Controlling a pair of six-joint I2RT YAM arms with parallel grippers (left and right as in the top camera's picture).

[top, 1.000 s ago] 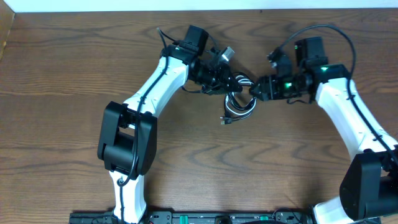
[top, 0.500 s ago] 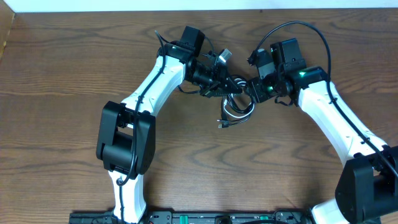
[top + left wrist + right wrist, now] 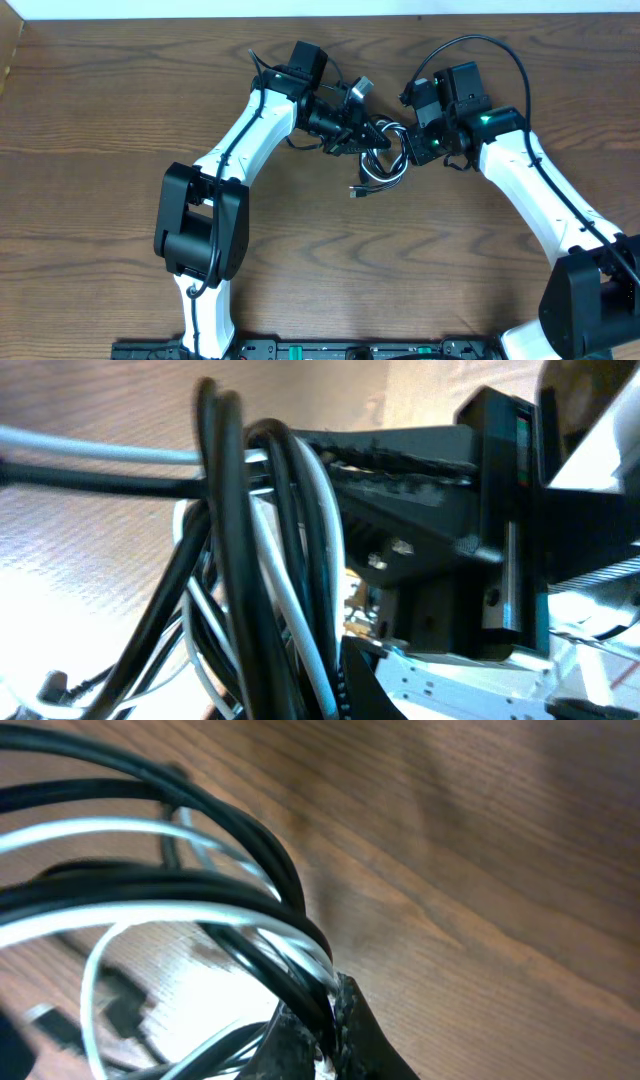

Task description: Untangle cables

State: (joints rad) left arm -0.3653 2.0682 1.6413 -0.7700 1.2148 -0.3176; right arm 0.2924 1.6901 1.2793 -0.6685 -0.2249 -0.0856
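Observation:
The cables [image 3: 384, 168] form a black-and-white looped bundle hanging between my two grippers at the table's far middle. Two small plugs trail below the loops. My left gripper [image 3: 377, 133] is shut on the bundle's upper left side. My right gripper [image 3: 407, 144] is shut on its right side, a short way from the left one. In the left wrist view the black and white strands [image 3: 262, 560] cross right in front of the lens, with the right gripper's black fingers [image 3: 400, 460] behind them. In the right wrist view the jaws [image 3: 325, 1020] pinch black and white strands [image 3: 150, 915] together.
The brown wooden table [image 3: 120, 120] carries both arms. The right arm's own thick black wire [image 3: 480, 42] arches above its wrist. A pale wall edge [image 3: 300, 8] runs along the far side, and a black rail [image 3: 330, 350] lies along the front edge.
The right arm moved left toward the bundle, and its jaws then closed on the cables. The left gripper kept its grip and hardly shifted.

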